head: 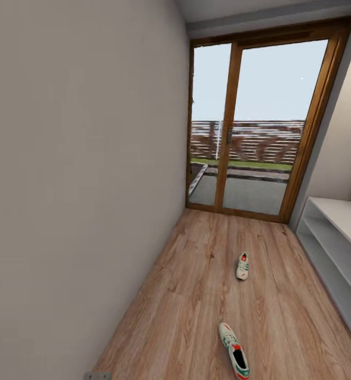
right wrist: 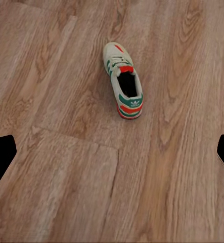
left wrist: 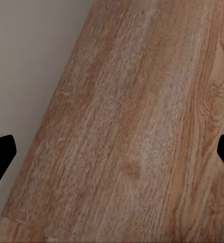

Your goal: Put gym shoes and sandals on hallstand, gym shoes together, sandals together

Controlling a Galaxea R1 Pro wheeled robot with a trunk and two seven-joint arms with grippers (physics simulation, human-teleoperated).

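Hallstand (head: 333, 232): tiers bare | gym shoes (head: 235, 351) (head: 242, 265): apart on corridor floor (head: 196, 295) | left claw (left wrist: 112, 152), right claw (right wrist: 112, 152): both spread, empty

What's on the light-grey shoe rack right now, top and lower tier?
The light-grey shoe rack shows bare on its flat top and visible lower tier. Both white green-striped gym shoes lie on the wood-plank floor. The rack's near end runs out of frame.
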